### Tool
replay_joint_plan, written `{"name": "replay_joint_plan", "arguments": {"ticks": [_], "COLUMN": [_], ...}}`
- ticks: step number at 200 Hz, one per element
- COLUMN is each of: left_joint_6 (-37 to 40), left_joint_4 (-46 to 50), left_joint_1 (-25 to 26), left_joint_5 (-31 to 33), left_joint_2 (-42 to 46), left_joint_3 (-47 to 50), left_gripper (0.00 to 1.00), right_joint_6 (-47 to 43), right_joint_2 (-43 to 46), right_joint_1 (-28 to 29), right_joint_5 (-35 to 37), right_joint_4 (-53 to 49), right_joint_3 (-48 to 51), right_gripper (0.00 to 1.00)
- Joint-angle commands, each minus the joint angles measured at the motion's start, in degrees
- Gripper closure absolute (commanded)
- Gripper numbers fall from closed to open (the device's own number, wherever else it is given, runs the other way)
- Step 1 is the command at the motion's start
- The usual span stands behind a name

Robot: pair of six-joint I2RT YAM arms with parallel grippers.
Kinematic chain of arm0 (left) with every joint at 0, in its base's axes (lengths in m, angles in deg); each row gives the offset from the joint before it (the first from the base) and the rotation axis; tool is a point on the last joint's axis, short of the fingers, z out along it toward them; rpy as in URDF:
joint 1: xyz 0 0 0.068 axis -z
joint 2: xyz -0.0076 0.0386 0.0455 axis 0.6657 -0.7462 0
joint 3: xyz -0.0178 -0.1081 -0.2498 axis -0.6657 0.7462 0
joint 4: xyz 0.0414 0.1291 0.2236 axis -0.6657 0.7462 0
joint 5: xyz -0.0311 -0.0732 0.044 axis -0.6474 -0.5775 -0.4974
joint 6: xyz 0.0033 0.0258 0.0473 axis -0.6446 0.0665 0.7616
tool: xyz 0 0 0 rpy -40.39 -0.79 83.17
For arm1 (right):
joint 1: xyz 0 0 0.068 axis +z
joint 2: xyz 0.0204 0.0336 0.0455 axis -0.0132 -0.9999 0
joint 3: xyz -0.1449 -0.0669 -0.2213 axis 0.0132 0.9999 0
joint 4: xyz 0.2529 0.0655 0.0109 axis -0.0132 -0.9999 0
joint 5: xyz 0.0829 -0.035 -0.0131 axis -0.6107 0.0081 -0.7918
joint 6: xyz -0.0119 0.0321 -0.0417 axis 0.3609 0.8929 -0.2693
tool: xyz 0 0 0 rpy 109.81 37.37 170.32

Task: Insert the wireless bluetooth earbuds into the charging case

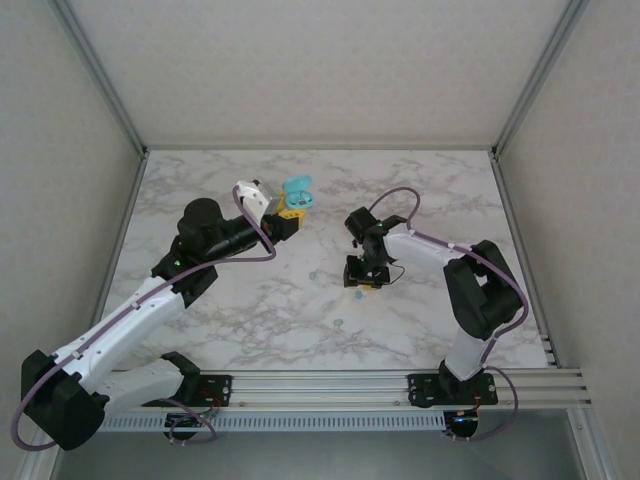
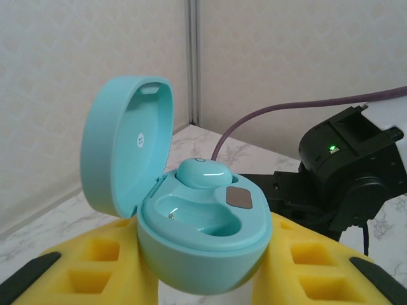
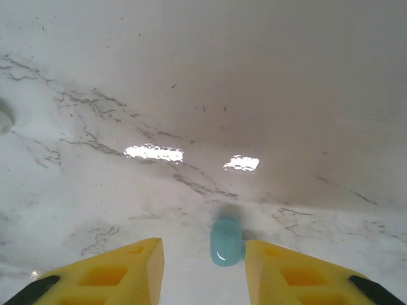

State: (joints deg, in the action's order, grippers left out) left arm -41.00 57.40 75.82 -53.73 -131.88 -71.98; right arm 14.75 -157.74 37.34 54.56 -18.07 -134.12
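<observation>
My left gripper [image 1: 291,213] is raised over the table's middle, its yellow fingers [image 2: 89,267] shut on the sides of a teal charging case [image 2: 203,235] with its lid open to the back. One teal earbud [image 2: 203,173] sits in the case's far slot and the near slot is empty. My right gripper [image 1: 362,282] points down at the table and stands open. Another teal earbud [image 3: 226,241] lies on the marble between its yellow fingers [image 3: 127,270], close against the right one and apart from the left one.
Two more tiny pale bits lie on the marble: one [image 1: 313,272] left of the right gripper, another [image 1: 337,322] nearer the front edge. A pale rounded thing [image 3: 3,117] shows at the left edge of the right wrist view. Metal posts and walls frame the table.
</observation>
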Motion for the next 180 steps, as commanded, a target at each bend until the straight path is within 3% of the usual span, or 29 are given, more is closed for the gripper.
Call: {"name": "replay_joint_plan", "arguments": {"ticks": [1, 180], "left_joint_6": [0.4, 0.6], "left_joint_4": [-0.6, -0.3], "left_joint_1": [0.5, 0.5], "left_joint_5": [0.3, 0.9], "left_joint_2": [1.2, 2.0], "left_joint_3": [-0.1, 0.4], "left_gripper": [0.72, 0.72], "right_joint_6": [-0.6, -3.1], "right_joint_2": [-2.1, -9.4], "right_joint_1": [1.0, 3.5], "right_joint_5": [4.7, 5.7], "right_joint_4": [-4.8, -8.0], "right_joint_3": [-2.0, -7.1], "right_gripper": [0.62, 0.68]}}
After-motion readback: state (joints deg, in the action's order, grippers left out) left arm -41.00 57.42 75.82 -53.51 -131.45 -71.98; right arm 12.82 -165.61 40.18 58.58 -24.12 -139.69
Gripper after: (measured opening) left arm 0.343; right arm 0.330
